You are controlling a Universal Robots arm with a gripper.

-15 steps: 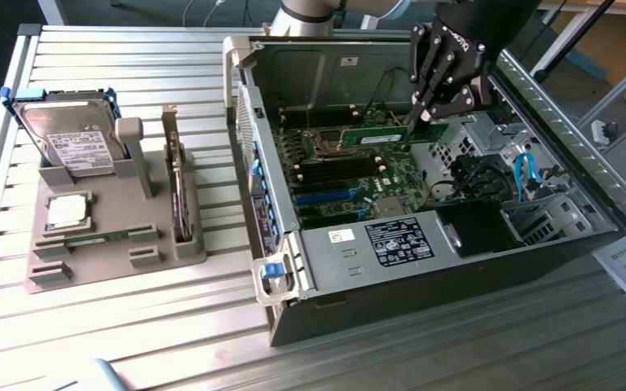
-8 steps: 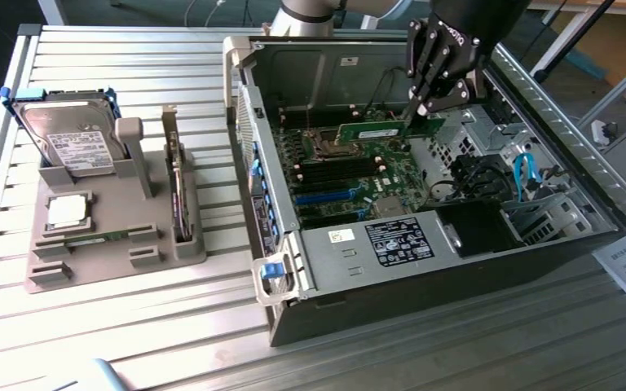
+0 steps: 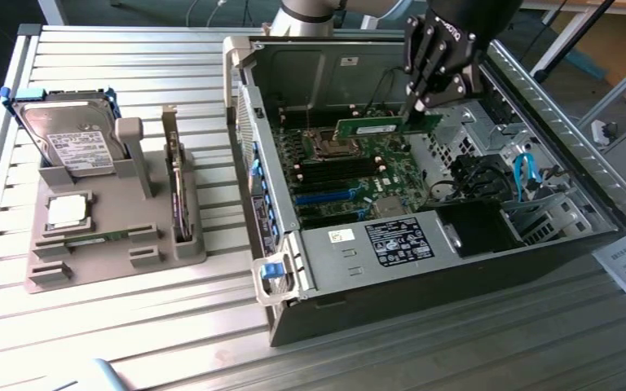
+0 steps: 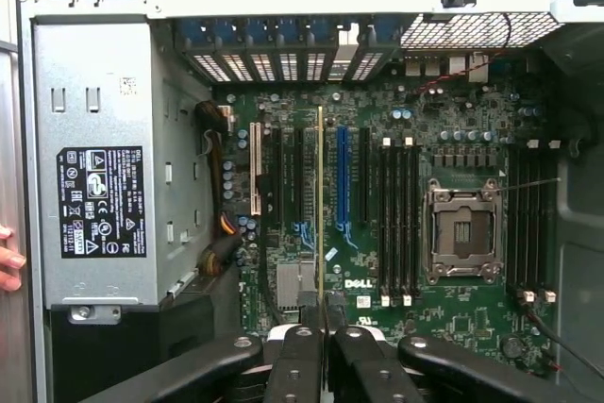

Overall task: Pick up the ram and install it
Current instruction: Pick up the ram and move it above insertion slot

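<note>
Hovering over open case (image 3: 291, 69), claw (image 3: 420, 109) (clamped) holding ram (image 3: 373, 127) edge-on above motherboard (image 3: 370, 177).

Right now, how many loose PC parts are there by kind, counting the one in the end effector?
Ram: 2 (held ram, spare ram)
Hard drive: 1
Processor chip: 1
Expansion card: 1
Total: 5
</note>
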